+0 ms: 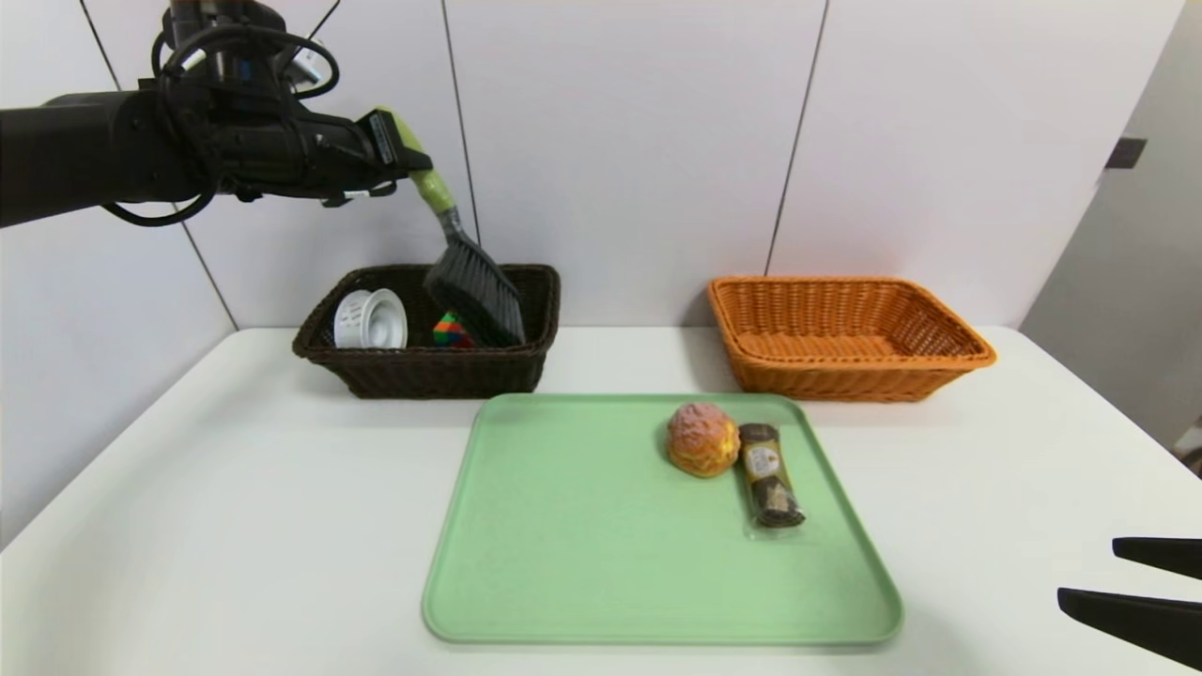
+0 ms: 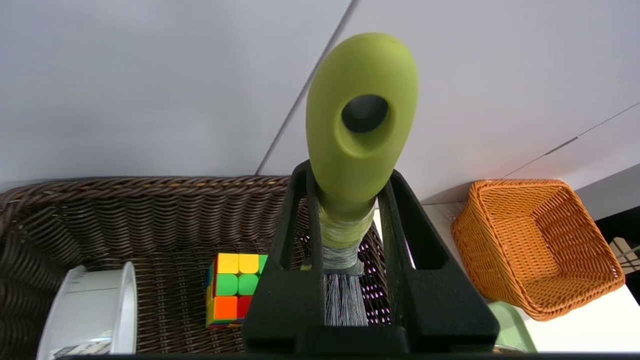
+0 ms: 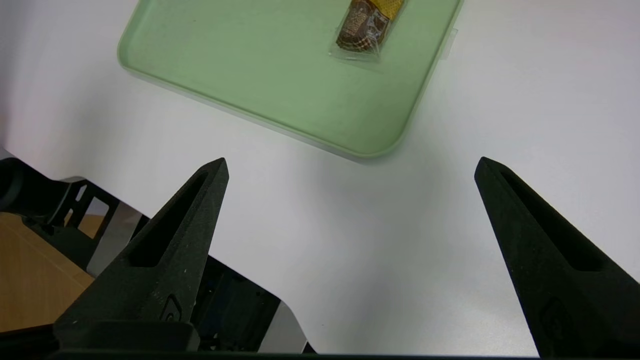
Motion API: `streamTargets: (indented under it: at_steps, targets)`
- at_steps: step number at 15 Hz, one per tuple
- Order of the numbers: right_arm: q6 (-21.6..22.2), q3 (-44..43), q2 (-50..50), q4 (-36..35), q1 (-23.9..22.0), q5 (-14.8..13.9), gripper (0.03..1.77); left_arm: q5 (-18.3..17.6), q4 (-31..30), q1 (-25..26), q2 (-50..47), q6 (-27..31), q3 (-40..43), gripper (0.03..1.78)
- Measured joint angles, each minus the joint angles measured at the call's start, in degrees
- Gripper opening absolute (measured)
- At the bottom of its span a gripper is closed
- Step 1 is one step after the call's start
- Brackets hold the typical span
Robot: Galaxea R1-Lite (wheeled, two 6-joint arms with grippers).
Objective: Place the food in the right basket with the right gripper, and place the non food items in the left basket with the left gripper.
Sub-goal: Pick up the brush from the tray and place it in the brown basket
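My left pincer [image 1: 406, 150] is clamped tight on the green handle of the brush [image 1: 470, 277], high above the dark basket [image 1: 319, 349]; the brush hangs steeply from my grip, handle up, black bristles down and slanted toward the basket's right end, their tips inside the rim; whether they touch the floor of the basket I cannot tell; its long axis runs nearly upright, so I judge that letting go here would tip it over within the walls; the white spool [image 1: 370, 320] and the puzzle cube [image 1: 453, 330] already lie in the dark basket, to the left of the bristles; my right pincer [image 1: 1127, 582] waits wide open and holding nothing, high above the table at the near right, well apart from the dark basket; the bun [image 1: 702, 438] and the wrapped snack [image 1: 770, 474] sit touching on the green tray [image 1: 563, 563], to the right of the dark basket and nearer me, the snack's length running away from me; the orange basket [image 1: 958, 352] stands further right, with nothing in it; my right pincer is the nearer one for the food.
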Motion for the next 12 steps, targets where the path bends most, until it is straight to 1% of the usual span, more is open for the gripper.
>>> streamTargets:
  at_steps: [8,9,10,12]
  targets:
    - [0.0,0.0,0.2,0.0,0.0,0.0,1.7,-1.2,0.1,0.1,0.6,0.2,0.0,0.36]
    - [0.0,0.0,0.2,0.0,0.0,0.0,1.7,-1.2,0.2,0.1,0.7,0.1,0.0,0.38]
    - [0.0,0.0,0.2,0.0,0.0,0.0,1.7,-1.2,0.2,0.1,0.7,0.1,0.0,0.55]
    - [0.0,0.0,0.2,0.0,0.0,0.0,1.7,-1.1,0.1,0.1,0.7,0.1,0.1,0.81]
